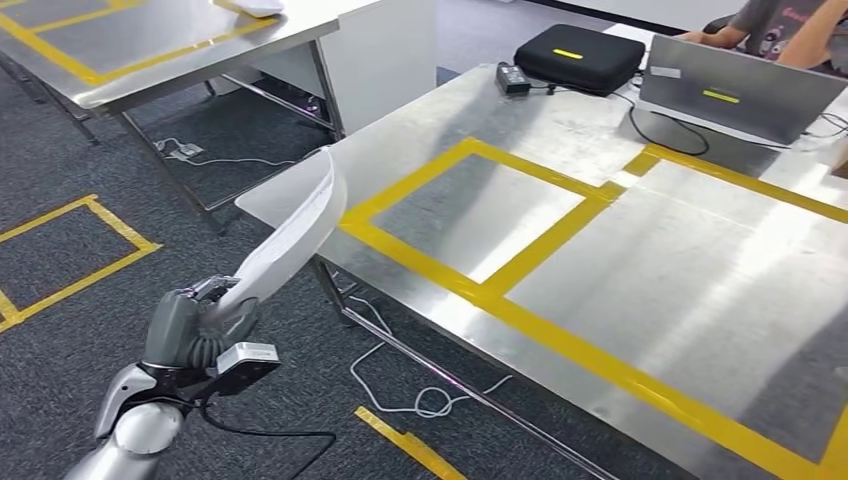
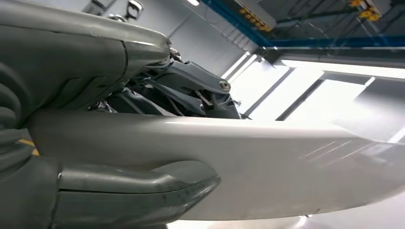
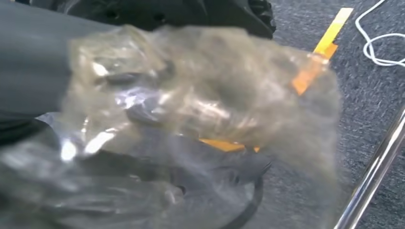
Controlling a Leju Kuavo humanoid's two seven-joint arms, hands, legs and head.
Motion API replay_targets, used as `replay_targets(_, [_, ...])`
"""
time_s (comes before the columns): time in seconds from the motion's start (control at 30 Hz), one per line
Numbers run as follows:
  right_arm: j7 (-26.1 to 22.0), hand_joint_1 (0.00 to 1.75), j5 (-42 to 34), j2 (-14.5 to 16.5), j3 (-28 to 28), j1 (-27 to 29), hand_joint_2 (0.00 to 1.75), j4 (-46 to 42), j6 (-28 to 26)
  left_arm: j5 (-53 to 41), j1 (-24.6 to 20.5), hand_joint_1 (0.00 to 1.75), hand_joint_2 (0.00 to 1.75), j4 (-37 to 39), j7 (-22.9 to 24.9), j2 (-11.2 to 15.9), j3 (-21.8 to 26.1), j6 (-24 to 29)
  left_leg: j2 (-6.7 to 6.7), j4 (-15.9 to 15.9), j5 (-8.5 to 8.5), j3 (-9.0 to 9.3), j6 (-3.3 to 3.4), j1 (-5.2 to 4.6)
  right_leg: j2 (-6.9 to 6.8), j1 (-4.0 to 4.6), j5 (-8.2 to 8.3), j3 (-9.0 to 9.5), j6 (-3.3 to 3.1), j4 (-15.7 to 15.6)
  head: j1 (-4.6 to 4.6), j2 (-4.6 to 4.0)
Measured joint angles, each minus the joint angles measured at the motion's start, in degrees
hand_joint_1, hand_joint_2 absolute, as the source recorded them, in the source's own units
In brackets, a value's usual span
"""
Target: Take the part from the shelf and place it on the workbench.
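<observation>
One long white part (image 1: 290,235) sits clenched at its base in our left hand (image 1: 195,325), angled toward one o'clock, stiff, light, slippery-looking; right hand's (image 3: 143,143) state we cannot tell.

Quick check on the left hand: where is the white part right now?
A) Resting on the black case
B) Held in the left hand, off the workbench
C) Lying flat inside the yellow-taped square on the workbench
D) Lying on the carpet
B: the left hand grips the white part by its lower end, beside the workbench corner, not resting on it.
</observation>
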Motion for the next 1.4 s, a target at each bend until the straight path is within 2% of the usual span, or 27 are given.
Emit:
replay_targets(0.07, [-0.1, 0.00, 0.2, 0.0, -0.2, -0.1, 0.00, 0.2, 0.0, 0.0, 0.0, 1.75, 1.75, 0.6, 0.3, 0.0, -0.1, 0.0, -0.43, 6.3, -2.10, -3.08, -0.03, 0.02, 1.16, 0.10, 0.01, -0.01, -0.13, 0.0, -0.03, 0.00])
replay_targets(0.1, [-0.1, 0.00, 0.4, 0.0, -0.3, -0.1, 0.00, 0.3, 0.0, -0.1, -0.1, 1.75, 1.75, 0.9, 0.5, 0.0, -0.1, 0.0, -0.49, 6.9, -1.54, -3.53, 0.06, 0.02, 1.78, 0.15, 0.00, 0.01, -0.13, 0.1, -0.04, 0.00])
replay_targets(0.17, [-0.2, 0.00, 0.6, 0.0, -0.5, -0.1, 0.00, 0.4, 0.0, -0.2, -0.2, 1.75, 1.75, 1.3, 0.7, 0.0, -0.1, 0.1, -0.97, 2.1, 2.29, -1.62, 0.44, 0.01, 2.97, 0.20, -0.02, 0.15, -0.09, 0.1, -0.03, 0.00])
replay_targets(0.23, [-0.3, 0.00, 0.8, 0.0, -0.7, -0.1, 0.00, 0.5, 0.0, -0.4, -0.6, 1.75, 1.75, 1.7, 1.0, -0.1, -0.1, 0.3, -2.74, -5.4, 5.58, 1.62, 1.03, 0.04, 4.03, 0.24, -0.10, 0.05, 0.15, 0.3, 0.01, 0.00])
replay_targets(0.3, [-0.4, 0.00, 1.0, 0.0, -0.9, -0.2, 0.00, 0.6, 0.0, -0.5, -1.0, 1.75, 1.75, 2.0, 1.3, -0.1, -0.1, 0.5, -3.87, -8.7, 6.15, 2.93, 1.46, -0.06, 4.87, 0.15, -0.06, -0.46, 0.75, 0.5, 0.02, 0.00])
replay_targets(0.37, [-0.5, 0.00, 1.3, 0.0, -1.1, -0.2, 0.00, 0.7, -0.1, -0.5, -1.3, 1.75, 1.75, 2.3, 1.5, -0.3, -0.1, 0.7, -3.28, -9.1, 6.24, 2.92, 1.85, -0.12, 5.41, -0.03, 0.01, -0.96, 1.45, 0.5, -0.02, 0.00])
replay_targets(0.43, [-0.5, 0.00, 1.6, 0.0, -1.3, -0.2, 0.00, 0.8, -0.2, -0.6, -1.8, 1.75, 1.75, 2.6, 1.6, -0.5, -0.1, 0.9, -2.35, -9.6, 6.47, 3.07, 2.52, 0.08, 3.89, -0.02, -1.32, -2.10, 2.05, 2.3, 0.22, 0.00])
replay_targets(0.5, [-0.6, 0.00, 1.8, 0.0, -1.5, -0.4, 0.00, 0.8, -0.2, -0.6, -2.1, 1.75, 1.75, 2.9, 1.7, -0.7, -0.1, 1.0, -1.24, -9.8, 6.54, 3.16, 3.00, 0.16, 1.46, -0.09, -4.80, -5.23, 2.59, 8.5, 0.49, 0.00])
replay_targets(0.53, [-0.6, 0.00, 1.8, 0.0, -1.5, -0.5, 0.00, 0.9, -0.2, -0.6, -2.1, 1.75, 1.75, 3.0, 1.8, -0.7, 0.0, 1.0, -0.67, -9.8, 6.50, 3.14, 3.09, 0.13, 0.88, -0.20, -6.58, -7.24, 2.85, 12.5, 0.56, 0.00])
replay_targets(0.57, [-0.6, 0.00, 1.8, 0.0, -1.6, -0.5, 0.00, 0.9, -0.2, -0.6, -2.1, 1.75, 1.75, 3.2, 1.8, -0.8, 0.0, 1.0, -0.14, -9.8, 6.47, 3.14, 3.10, 0.11, 0.65, -0.30, -7.57, -8.79, 3.08, 15.6, 0.53, 0.00])
replay_targets(0.6, [-0.6, 0.00, 1.9, 0.0, -1.7, -0.5, 0.00, 0.9, -0.2, -0.6, -2.1, 1.75, 1.75, 3.4, 1.9, -0.9, 0.0, 1.0, 0.38, -9.8, 6.43, 3.16, 3.08, 0.10, 0.54, -0.40, -7.49, -9.43, 3.27, 16.9, 0.54, 0.00])
replay_targets(0.63, [-0.6, 0.00, 1.9, 0.0, -1.8, -0.5, 0.00, 0.9, -0.2, -0.6, -2.1, 1.75, 1.75, 3.6, 2.0, -1.0, -0.1, 1.0, 0.85, -9.7, 6.37, 3.21, 3.00, 0.10, 0.35, -0.48, -6.29, -8.85, 3.40, 15.7, 0.55, 0.00])
replay_targets(0.7, [-0.6, 0.00, 2.1, 0.0, -2.0, -0.5, 0.00, 0.9, -0.3, -0.7, -2.3, 1.75, 1.75, 3.9, 2.1, -1.1, -0.1, 1.0, 1.68, -9.6, 6.16, 3.39, 2.67, 0.09, -0.93, -0.54, -2.54, -4.81, 3.39, 7.9, 0.56, 0.00])
replay_targets(0.77, [-0.7, 0.00, 2.4, 0.0, -2.1, -0.7, 0.00, 0.9, -0.3, -0.8, -2.6, 1.75, 1.75, 4.2, 2.2, -1.2, -0.1, 1.1, 2.30, -9.4, 5.90, 3.53, 2.07, -0.16, -2.08, -0.39, -0.57, -1.37, 2.84, 1.7, 0.46, 0.00])
replay_targets(0.8, [-0.7, 0.00, 2.6, 0.0, -2.2, -0.7, 0.00, 0.9, -0.3, -0.9, -2.8, 1.75, 1.75, 4.3, 2.3, -1.3, -0.1, 1.1, 2.58, -9.4, 5.86, 3.57, 1.74, -0.28, -2.23, -0.28, -0.50, -0.80, 2.49, 0.7, 0.41, 0.00])
replay_targets(0.87, [-0.8, 0.00, 2.8, 0.0, -2.4, -0.8, 0.00, 1.0, -0.3, -1.0, -3.2, 1.75, 1.75, 4.5, 2.3, -1.4, -0.1, 1.2, 3.05, -9.4, 5.85, 3.63, 1.07, -0.24, -1.42, -0.17, -0.33, -0.82, 1.73, 0.7, 0.35, 0.00])
replay_targets(0.93, [-0.8, 0.00, 2.9, 0.0, -2.5, -0.8, 0.00, 1.0, -0.4, -1.1, -3.4, 1.75, 1.75, 4.6, 2.5, -1.4, -0.2, 1.2, 2.17, -8.0, 4.69, 3.17, 0.43, 0.02, -0.69, -0.28, -0.06, -0.77, 1.05, 0.5, 0.26, 0.00])
replay_targets(0.97, [-0.8, 0.00, 2.9, 0.0, -2.5, -0.8, 0.00, 1.0, -0.4, -1.2, -3.5, 1.75, 1.75, 4.7, 2.6, -1.4, -0.2, 1.2, 1.30, -5.7, 3.19, 2.21, 0.17, 0.12, -0.31, -0.38, 0.06, -0.70, 0.73, 0.4, 0.19, 0.00])
replay_targets(1.03, [-0.8, 0.00, 3.1, 0.0, -2.7, -0.9, 0.00, 1.0, -0.4, -1.3, -3.6, 1.75, 1.75, 4.9, 2.8, -1.5, -0.3, 1.2, -0.14, 1.9, -0.66, -1.21, -0.07, 0.18, 0.54, -0.33, 0.10, -0.72, 0.34, 0.4, 0.07, 0.00])
replay_targets(1.07, [-0.8, 0.00, 3.2, 0.0, -2.7, -1.0, 0.00, 1.1, -0.4, -1.4, -3.6, 1.75, 1.75, 5.1, 3.0, -1.5, -0.3, 1.3, -0.37, 5.4, -1.91, -2.89, -0.09, 0.17, 1.05, -0.26, 0.11, -0.72, 0.25, 0.4, 0.07, 0.00])
replay_targets(1.1, [-0.8, 0.00, 3.4, 0.0, -2.8, -0.9, 0.00, 1.2, -0.4, -1.5, -3.6, 1.75, 1.75, 5.3, 3.1, -1.5, -0.3, 1.3, -0.46, 7.3, -2.07, -3.86, -0.01, 0.16, 1.60, -0.18, 0.11, -0.69, 0.21, 0.4, 0.05, 0.00])
replay_targets(1.13, [-0.8, 0.00, 3.5, 0.0, -2.9, -0.9, 0.00, 1.2, -0.3, -1.6, -3.7, 1.75, 1.75, 5.5, 3.3, -1.5, -0.3, 1.3, -0.53, 6.9, -1.04, -3.81, 0.16, 0.15, 2.18, -0.10, 0.11, -0.62, 0.21, 0.4, 0.05, 0.00])
replay_targets(1.17, [-0.8, 0.00, 3.7, 0.0, -2.9, -0.9, 0.00, 1.3, -0.4, -1.7, -3.8, 1.75, 1.75, 5.7, 3.3, -1.5, -0.4, 1.3, -0.73, 4.3, 0.97, -2.67, 0.44, 0.13, 2.76, -0.02, 0.11, -0.52, 0.22, 0.4, 0.05, 0.00])
replay_targets(1.23, [-0.9, 0.00, 3.9, 0.0, -3.1, -1.0, 0.00, 1.4, -0.4, -1.9, -4.2, 1.75, 1.75, 6.0, 3.6, -1.5, -0.4, 1.3, -2.40, -3.6, 4.97, 0.94, 1.25, 0.10, 3.78, 0.13, 0.10, -0.43, 0.32, 0.5, 0.10, 0.00])
replay_targets(1.27, [-1.0, 0.00, 4.0, 0.0, -3.2, -1.0, 0.00, 1.5, -0.4, -2.0, -4.5, 1.75, 1.75, 6.2, 3.7, -1.5, -0.4, 1.4, -3.28, -6.6, 5.94, 2.28, 1.57, 0.08, 4.23, 0.15, 0.12, -0.60, 0.49, 0.6, 0.10, 0.00])
replay_targets(1.33, [-1.0, 0.00, 4.2, 0.0, -3.3, -1.1, 0.00, 1.7, -0.4, -2.2, -4.9, 1.75, 1.75, 6.5, 3.9, -1.5, -0.5, 1.4, -4.10, -8.8, 5.95, 3.06, 1.92, -0.10, 4.99, -0.03, 0.29, -1.12, 1.14, 0.6, 0.12, 0.00])
replay_targets(1.4, [-1.0, 0.00, 4.4, 0.0, -3.4, -1.1, 0.00, 1.8, -0.4, -2.3, -5.2, 1.75, 1.75, 6.8, 4.1, -1.6, -0.6, 1.5, -3.30, -9.3, 6.20, 3.14, 2.28, -0.14, 5.26, -0.28, 0.33, -1.60, 1.89, 0.7, 0.12, 0.00])
